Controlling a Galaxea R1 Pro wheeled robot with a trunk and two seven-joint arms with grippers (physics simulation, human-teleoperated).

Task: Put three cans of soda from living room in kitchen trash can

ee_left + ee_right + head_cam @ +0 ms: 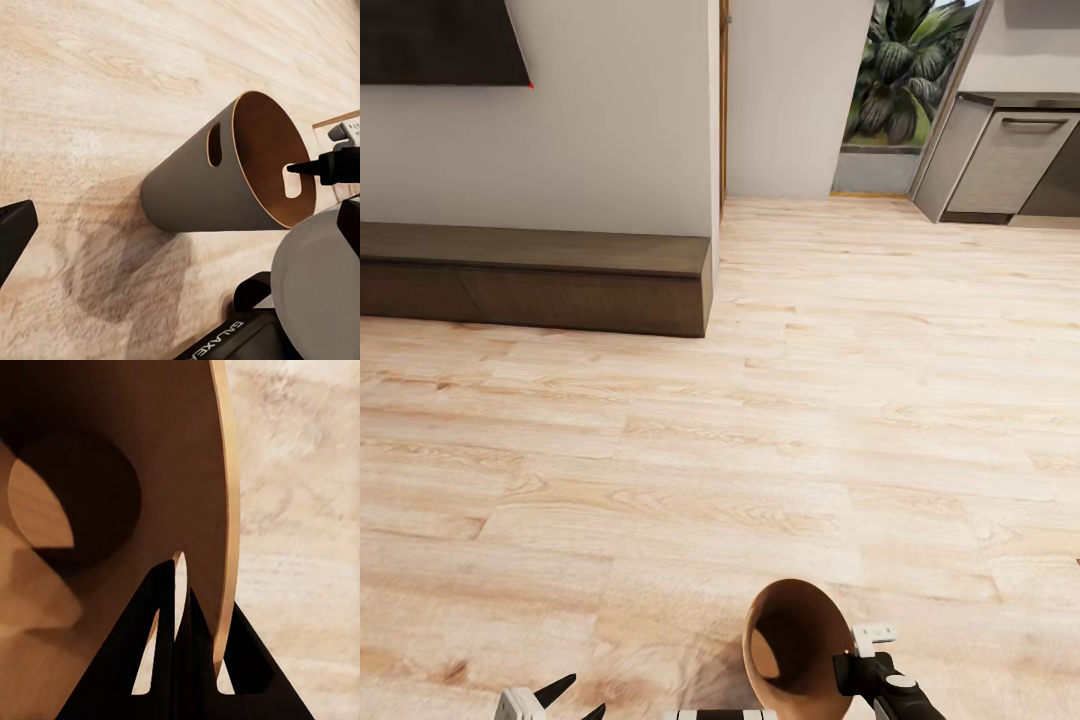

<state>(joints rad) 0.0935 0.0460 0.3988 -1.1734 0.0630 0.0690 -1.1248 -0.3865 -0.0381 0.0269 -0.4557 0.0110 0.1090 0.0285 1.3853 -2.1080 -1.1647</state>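
The tash can (795,640) is a grey tapered bucket with a copper-brown inside, held tilted low in front of me over the wood floor. My right gripper (857,655) is shut on its rim beside a handle slot. In the right wrist view the dark fingers (150,660) clamp the thin wall of the tash can (112,450). The left wrist view shows the tash can (202,195) on its side and a right fingertip (306,168) at the slot. My left gripper (580,700) is open and holds nothing. The cans of soda are out of view.
A low dark wooden bench (540,280) runs along the white wall at left, under a dark panel (440,40). Grey kitchen cabinets (1010,160) stand far right beside a glass opening with palms (900,80). Wood floor (810,400) stretches ahead.
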